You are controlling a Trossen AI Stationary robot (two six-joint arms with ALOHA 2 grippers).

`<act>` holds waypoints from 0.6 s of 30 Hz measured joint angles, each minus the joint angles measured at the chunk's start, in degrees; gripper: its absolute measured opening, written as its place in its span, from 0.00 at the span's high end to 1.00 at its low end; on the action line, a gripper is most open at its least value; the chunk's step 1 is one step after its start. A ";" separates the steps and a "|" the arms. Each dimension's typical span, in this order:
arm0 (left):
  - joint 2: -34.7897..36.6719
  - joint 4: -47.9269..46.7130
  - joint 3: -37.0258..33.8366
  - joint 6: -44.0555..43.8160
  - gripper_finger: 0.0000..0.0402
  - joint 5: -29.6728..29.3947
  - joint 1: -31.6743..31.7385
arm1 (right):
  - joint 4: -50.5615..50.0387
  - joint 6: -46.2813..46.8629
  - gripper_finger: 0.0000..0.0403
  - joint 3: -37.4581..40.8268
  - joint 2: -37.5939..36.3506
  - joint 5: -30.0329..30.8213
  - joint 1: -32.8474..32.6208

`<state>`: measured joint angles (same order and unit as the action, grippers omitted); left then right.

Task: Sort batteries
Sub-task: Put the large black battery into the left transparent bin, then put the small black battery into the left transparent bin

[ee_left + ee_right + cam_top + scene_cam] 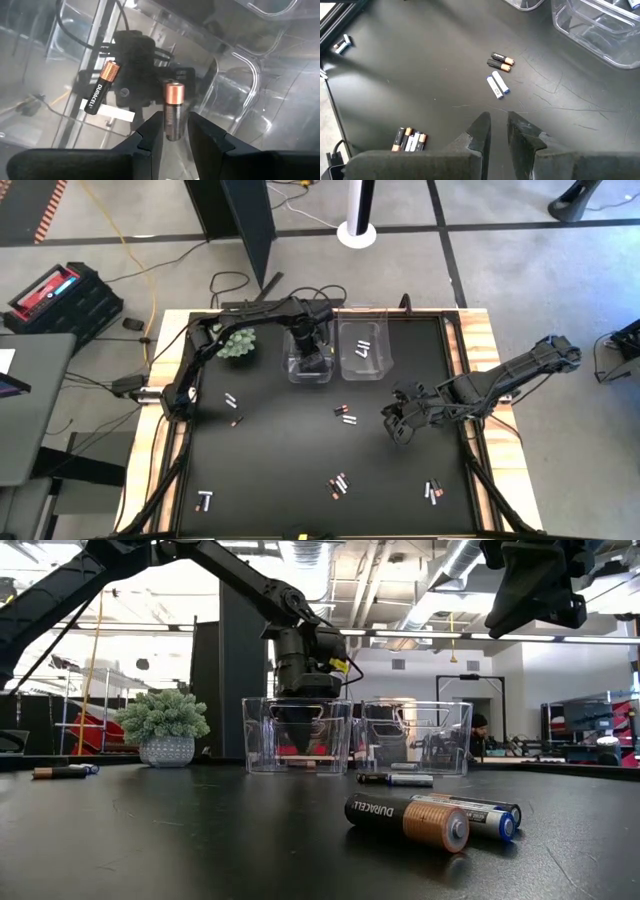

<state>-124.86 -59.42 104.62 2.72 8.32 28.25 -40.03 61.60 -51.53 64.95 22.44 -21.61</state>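
The sorting looks to be in its early part. The left gripper (175,131) is lowered inside the left clear bin (297,370) near the table's far edge, and its fingers stand on either side of a copper-topped battery (174,107) — whether they grip it or have just let go I cannot tell, since the jaws sit close beside the cell without clearly pressing it. One more dark battery (101,86) already lies in that bin. The right clear bin (375,370), just beside the first, holds what look like three white cells (362,349), though they are too small to count surely. The right gripper (499,129) hovers above the table toward its right edge with nothing between its fingers, which stand a narrow gap apart. Most of the work is left: on the black table (270,465) I count five loose clusters — a white cell and a dark one toward the left edge, a pair at mid-table, a group of about four near the front edge, a few by the front right corner, and about two by the front left corner. A small potted plant (237,342) stands beside the left bin.
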 joint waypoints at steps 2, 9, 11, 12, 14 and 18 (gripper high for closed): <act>0.00 0.01 0.00 -0.41 0.78 0.00 0.00 | 0.00 -0.02 0.80 0.00 0.00 0.02 -0.02; 1.70 -0.22 0.00 -3.87 0.78 0.04 0.61 | 0.00 -0.17 0.80 0.00 0.00 0.02 -0.02; 3.38 -0.22 0.00 -4.80 0.78 0.02 0.76 | 0.00 -0.17 0.80 0.00 0.00 0.02 0.00; 4.44 -0.24 0.00 -5.07 0.78 -0.01 0.79 | 0.00 -0.17 0.80 0.00 0.00 0.01 -0.01; 7.07 -0.24 -0.02 -5.54 0.78 0.00 0.74 | 0.00 -0.17 0.80 0.00 0.00 0.02 -0.01; 13.10 -1.21 0.00 -7.50 0.78 -0.05 0.20 | -0.01 -0.16 0.80 0.00 0.00 0.01 0.00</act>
<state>-111.76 -60.63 104.62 -4.79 8.27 28.45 -40.04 61.45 -51.53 64.95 22.45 -21.61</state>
